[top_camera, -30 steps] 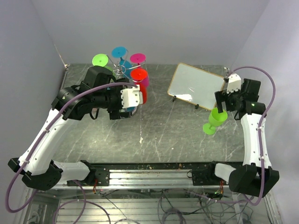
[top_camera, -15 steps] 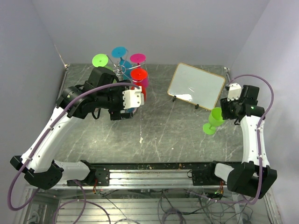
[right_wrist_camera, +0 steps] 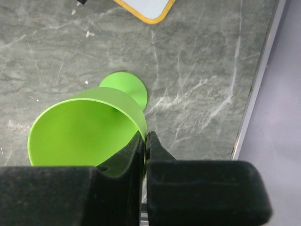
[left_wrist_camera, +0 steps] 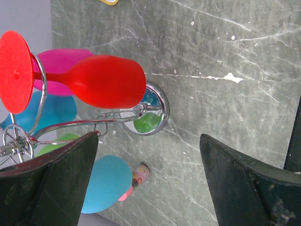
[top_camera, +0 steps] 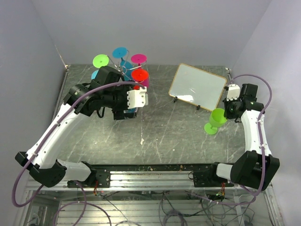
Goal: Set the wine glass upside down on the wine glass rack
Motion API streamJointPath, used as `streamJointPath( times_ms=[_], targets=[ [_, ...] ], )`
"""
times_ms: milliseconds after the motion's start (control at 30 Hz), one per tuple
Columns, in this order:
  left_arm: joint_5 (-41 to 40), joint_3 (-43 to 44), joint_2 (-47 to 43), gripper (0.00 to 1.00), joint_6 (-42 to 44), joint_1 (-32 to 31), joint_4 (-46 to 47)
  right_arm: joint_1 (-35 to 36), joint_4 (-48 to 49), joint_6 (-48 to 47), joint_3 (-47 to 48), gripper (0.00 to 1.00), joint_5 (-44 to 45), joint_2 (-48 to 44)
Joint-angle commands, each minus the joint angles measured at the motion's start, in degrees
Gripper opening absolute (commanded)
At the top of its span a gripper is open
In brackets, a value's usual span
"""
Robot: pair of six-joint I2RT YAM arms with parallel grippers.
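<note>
Fingers of your right gripper (right_wrist_camera: pixel 146 141) are pressed almost together, pinching the thin rim of the green wine glass (right_wrist_camera: pixel 84 127) on the side nearest the wrist. That glass (top_camera: pixel 216 117) stands at the right side of the table (top_camera: pixel 164 127), just in front of the whiteboard (top_camera: pixel 197 86) and well apart from the rack. Its mouth opens upward and its round foot is down on the table surface, so its long axis runs roughly vertical, the right way up rather than inverted. You cannot tell from these views whether it leans slightly.

Your left gripper (left_wrist_camera: pixel 149 141) hangs with its fingers spread wide and nothing between them, just beside the wine glass rack (top_camera: pixel 123 71) at the back left. A red glass (left_wrist_camera: pixel 106 82) hangs there inverted, its foot caught in a wire scroll and its bowl pointing down toward the shiny base. Green, blue and magenta glasses hang on the rack's other arms.
</note>
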Motion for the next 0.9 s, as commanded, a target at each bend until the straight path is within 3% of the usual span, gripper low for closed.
streamJointPath(
  times_ms=[0, 267, 500, 667, 867],
  targets=[
    [-1.35, 1.07, 1.05, 0.99, -1.51, 0.51, 2.9, -0.43, 0.99, -0.08, 3.8, 0.0, -1.97, -0.01],
    [-6.71, 2.29, 0.27, 0.99, -7.07, 0.56, 7.11, 3.05, -2.88, -2.98, 14.6, 0.0, -9.2, 2.41],
    [0.33, 10.19, 0.16, 0.99, -11.01, 2.04, 4.89, 13.79, -6.16, -6.41, 25.12, 0.0, -5.86, 6.56],
    [11.83, 10.98, -1.9, 0.99, -21.34, 9.93, 12.54, 15.25, -4.5, -6.43, 31.17, 0.0, -17.8, 8.45],
    [6.4, 8.0, -1.38, 0.98, -35.38, 14.08, 25.45, 15.81, 5.86, -1.43, 33.86, 0.0, -32.95, 8.75]
  ],
)
